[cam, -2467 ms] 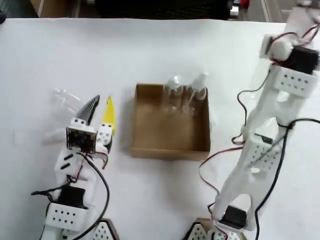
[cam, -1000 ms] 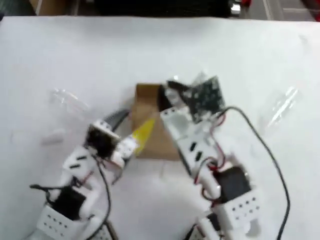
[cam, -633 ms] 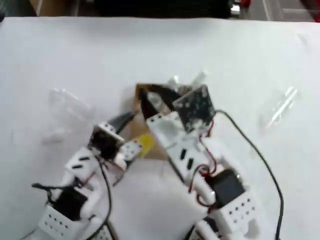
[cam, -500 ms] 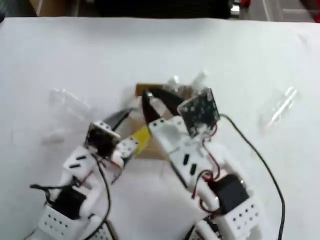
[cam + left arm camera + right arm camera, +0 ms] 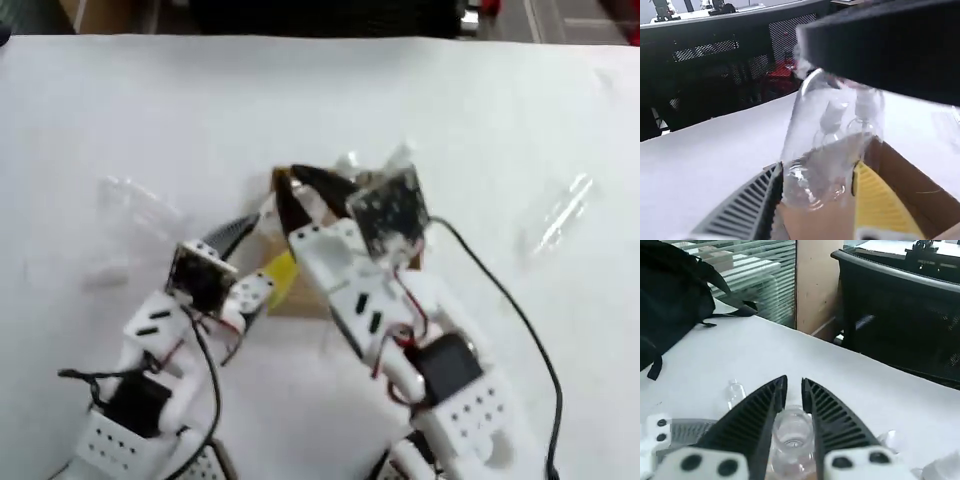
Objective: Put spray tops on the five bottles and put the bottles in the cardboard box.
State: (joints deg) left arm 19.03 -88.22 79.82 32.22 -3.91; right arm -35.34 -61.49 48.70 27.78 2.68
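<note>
**Left gripper (image 5: 817,172) clamps a clear bottle (image 5: 825,145) at the cardboard box (image 5: 905,182); right gripper (image 5: 793,382) narrow over its neck**

High view: A white table (image 5: 320,90) runs from both arm bases to a straight far edge, with dark furniture behind it. The two grippers meet over the far left part of the box. The left one (image 5: 262,248) comes in from the left arm's side with one grey and one yellow finger. The right one (image 5: 290,182) reaches across the box from the other side. Just past the right gripper's tips, two capped bottles (image 5: 350,162) stand at the box's far wall. One loose bottle (image 5: 130,195) lies well out beyond the left gripper's outer side. Another loose bottle (image 5: 565,210) lies well off the right arm's outer side. White tabletop stretches between them and beyond the box.

Left wrist view: The grey finger and the yellow finger press the clear bottle's sides, and it tilts slightly. A black finger (image 5: 880,45) of the right gripper crosses above and hides the bottle's top. The two capped bottles show through the held one, just beyond the tips. The box's brown wall lies on the yellow finger's side. A row of black mesh chair backs (image 5: 715,50) lines the table's far edge.

Right wrist view: The black fingers lean toward each other with a thin slit between their tips. The held bottle's open mouth (image 5: 790,432) sits under them, near their roots. Whether they touch it cannot be told. One loose bottle (image 5: 735,391) lies beyond the tips to one side. A black bag (image 5: 675,295) rests at the table's edge, before window blinds (image 5: 750,270) and a black mesh chair (image 5: 900,315).
</note>
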